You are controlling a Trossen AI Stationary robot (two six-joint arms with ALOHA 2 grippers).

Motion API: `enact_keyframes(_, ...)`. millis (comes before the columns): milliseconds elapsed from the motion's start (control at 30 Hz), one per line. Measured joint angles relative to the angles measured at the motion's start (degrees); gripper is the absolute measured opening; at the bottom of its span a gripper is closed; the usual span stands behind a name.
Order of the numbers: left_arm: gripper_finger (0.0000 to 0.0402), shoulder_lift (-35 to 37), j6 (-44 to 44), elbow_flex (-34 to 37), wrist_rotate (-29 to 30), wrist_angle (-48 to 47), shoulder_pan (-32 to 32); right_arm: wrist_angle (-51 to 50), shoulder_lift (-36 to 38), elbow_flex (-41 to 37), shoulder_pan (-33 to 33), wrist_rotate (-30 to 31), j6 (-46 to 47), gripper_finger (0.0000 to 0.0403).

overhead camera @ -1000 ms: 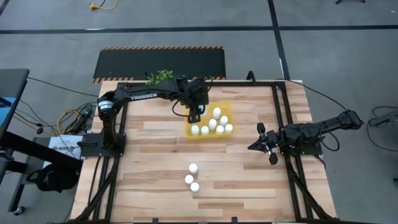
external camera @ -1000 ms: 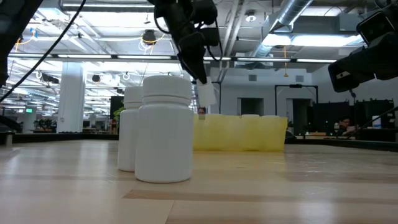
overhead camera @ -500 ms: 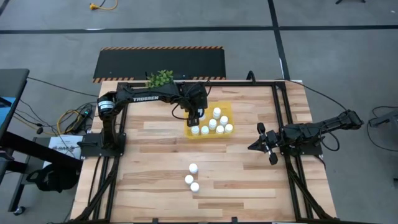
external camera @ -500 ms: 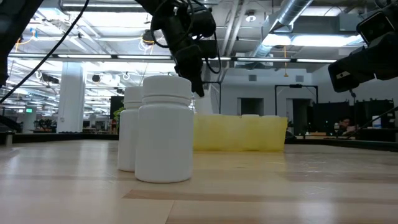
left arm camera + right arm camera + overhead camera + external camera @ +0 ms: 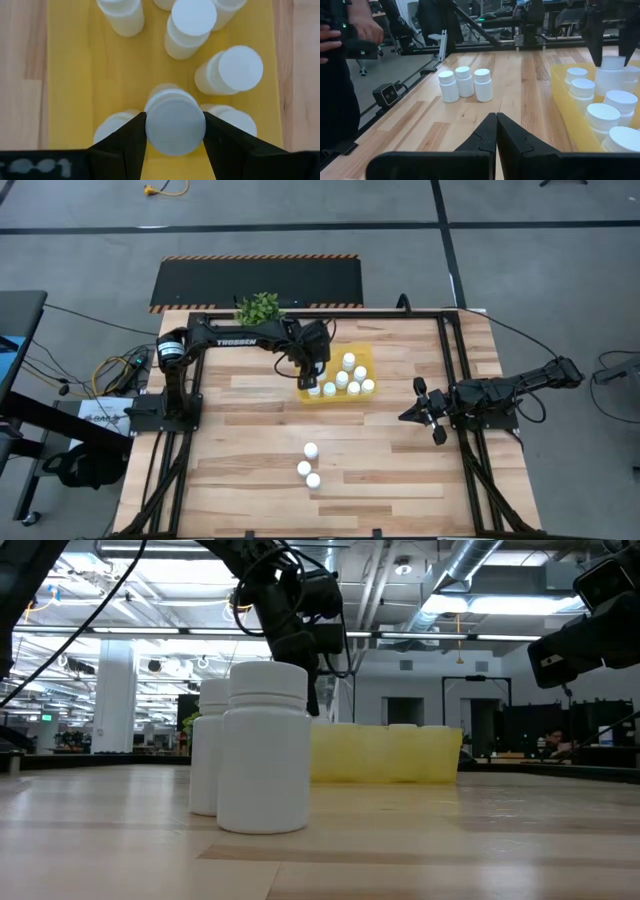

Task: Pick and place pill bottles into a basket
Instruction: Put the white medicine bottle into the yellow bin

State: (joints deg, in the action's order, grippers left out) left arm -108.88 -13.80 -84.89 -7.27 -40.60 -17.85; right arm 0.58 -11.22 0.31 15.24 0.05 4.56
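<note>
Seen from above: pale wooden plank worktop [image 5: 250,440] with two dark arms. Left end effector [image 5: 316,378] poised over the near-left corner of the shallow yellow translucent plastic tray [image 5: 362,348], fingers pinching a small white cylindrical pill bottle with a round white cap [image 5: 175,125]. From the left wrist, held bottle hanging low inside the tray among other upright white bottles [image 5: 192,27], two of them just beside it on either side. Whether its base touches the tray floor: cannot tell.

Three more white bottles [image 5: 309,465] clustered together on the worktop, well apart from the tray, toward the front edge. Small green potted plant [image 5: 258,306] at the back edge, behind the left arm.

Right end effector [image 5: 428,412] parked at the right side of the worktop, fingers pressed together, holding nothing.

Likely step: setting the held bottle down. To do it well: lower straight, keep the bottle upright, aim for the bare yellow gap between neighbours, release only once seated, then lift vertically to avoid toppling nearby caps.
</note>
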Motion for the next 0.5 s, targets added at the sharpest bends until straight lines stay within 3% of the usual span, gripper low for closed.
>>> enact_keyframes(500, 0.0165, 0.0, -0.91, 0.01, 0.29, -0.44, 0.53, 0.01, 0.0, 0.01, -0.01, -0.01, -0.01, 0.0001)
